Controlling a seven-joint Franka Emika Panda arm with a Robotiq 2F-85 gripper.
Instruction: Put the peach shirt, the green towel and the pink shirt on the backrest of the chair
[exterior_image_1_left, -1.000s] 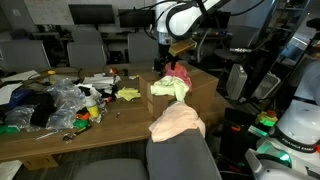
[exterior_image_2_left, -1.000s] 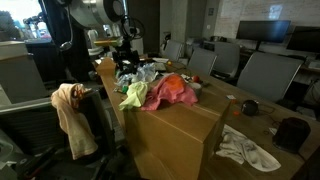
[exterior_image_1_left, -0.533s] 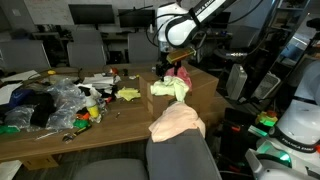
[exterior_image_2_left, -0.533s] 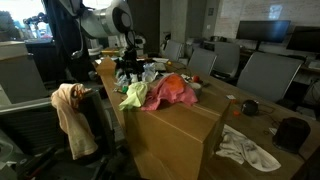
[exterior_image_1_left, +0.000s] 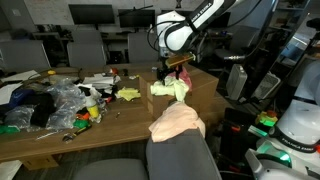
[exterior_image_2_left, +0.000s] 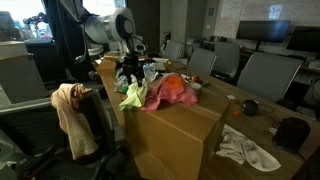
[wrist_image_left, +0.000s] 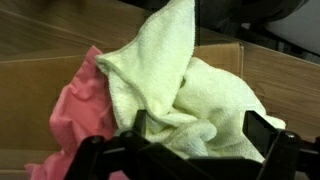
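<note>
In an exterior view, the peach shirt (exterior_image_1_left: 177, 122) is already draped over the chair backrest (exterior_image_1_left: 186, 158), so I judge that item done. The step in hand is the green towel (exterior_image_1_left: 170, 88). My tool (exterior_image_1_left: 172, 68) hangs just above it, and the pink shirt (exterior_image_1_left: 183, 75) touches the towel. In an exterior view, the green towel (exterior_image_2_left: 133, 95) and pink shirt (exterior_image_2_left: 172, 92) lie heaped together on top of a cardboard box (exterior_image_2_left: 170, 130) that stands on the counter (exterior_image_2_left: 252, 122). I cannot tell whether the box is open under them. The peach shirt (exterior_image_2_left: 68, 115) hangs well apart from the box. Wrist view: the tool (wrist_image_left: 200, 135) has its jaws spread wide with nothing gripped. The green towel (wrist_image_left: 190, 85) shows a raised fold between them, and the pink shirt (wrist_image_left: 80, 105) lies beside it, partly under its edge. My judgement of the next move: descend onto that fold, close on the towel alone, lift it clear of the pink shirt, then carry it to the backrest.
</note>
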